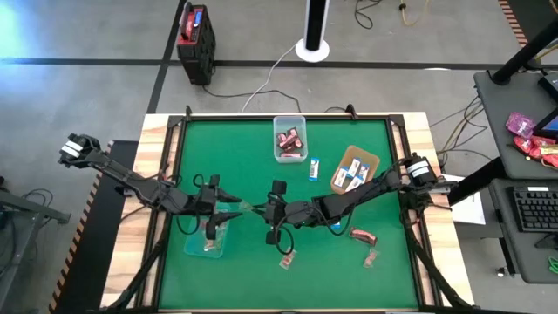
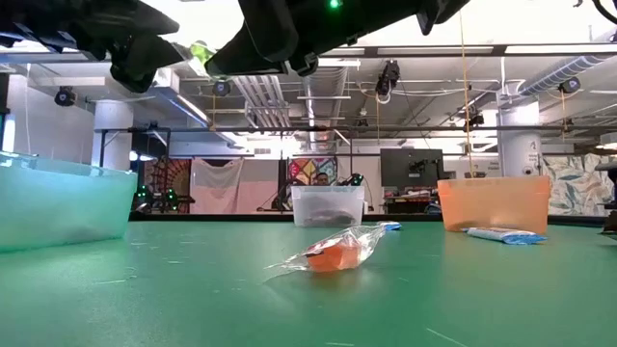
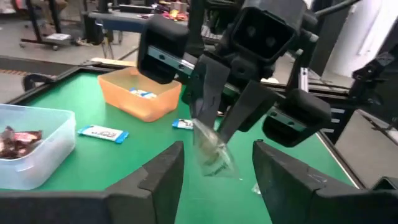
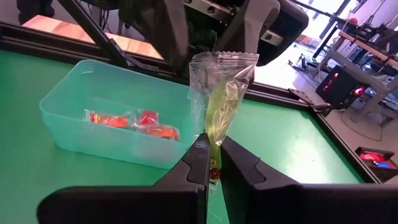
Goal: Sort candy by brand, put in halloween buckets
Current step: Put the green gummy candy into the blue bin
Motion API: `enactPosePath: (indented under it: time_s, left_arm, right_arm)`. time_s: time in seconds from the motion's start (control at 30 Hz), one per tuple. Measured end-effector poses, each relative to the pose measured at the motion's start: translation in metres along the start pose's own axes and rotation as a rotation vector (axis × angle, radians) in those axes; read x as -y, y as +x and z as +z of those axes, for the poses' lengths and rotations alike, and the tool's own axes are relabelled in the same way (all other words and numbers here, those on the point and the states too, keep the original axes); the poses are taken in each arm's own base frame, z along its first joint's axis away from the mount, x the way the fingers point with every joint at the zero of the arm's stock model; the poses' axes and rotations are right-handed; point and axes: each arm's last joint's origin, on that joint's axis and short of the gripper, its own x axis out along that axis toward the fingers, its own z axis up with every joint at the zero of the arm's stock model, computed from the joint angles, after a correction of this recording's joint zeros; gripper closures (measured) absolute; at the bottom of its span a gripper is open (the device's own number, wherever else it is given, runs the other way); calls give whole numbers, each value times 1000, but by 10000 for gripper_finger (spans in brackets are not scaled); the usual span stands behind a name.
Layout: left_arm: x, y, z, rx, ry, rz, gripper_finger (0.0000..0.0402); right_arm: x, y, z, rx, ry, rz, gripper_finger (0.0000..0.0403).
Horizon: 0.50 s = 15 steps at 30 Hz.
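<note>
A clear-wrapped candy with green inside [image 4: 219,102] is in the air over the green table, with my right gripper [image 4: 211,158] shut on it. In the high view it [image 1: 248,207] lies between my two grippers. My left gripper [image 3: 217,174] is open and faces the right gripper [image 1: 261,209] from the table's left; its fingers stand on either side of the candy's free end [image 3: 211,155] without touching it. The teal tub [image 4: 93,140] sits below the left gripper [image 1: 225,204] and holds red-filled clear candies [image 4: 134,121]. My right gripper pinches one end of the wrapper [image 4: 213,144] between its two fingers [image 4: 198,155]. The fingers come nearly level from the table's right. The rest of the candy sticks out beyond the fingertips toward the left gripper, lifted clear of the table.
A clear tub [image 1: 289,155] at the far middle holds dark red candies. A brown tray [image 1: 370,160] at the far right holds blue-and-white ones, and another [image 1: 314,168] lies beside it. Clear-pinkish candies [image 1: 287,258] and a dark red one [image 1: 363,235] lie near the front edge.
</note>
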Motion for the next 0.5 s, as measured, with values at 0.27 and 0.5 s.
enactPosePath:
  time_s: [0.27, 0.5]
  left_arm:
    - [-1, 0, 0, 6, -1, 18, 324]
    - [-1, 0, 1, 10, -2, 27, 395]
  right_arm:
    - [0, 0, 2, 4, -2, -1, 385]
    - [0, 0, 2, 4, 16, -1, 384]
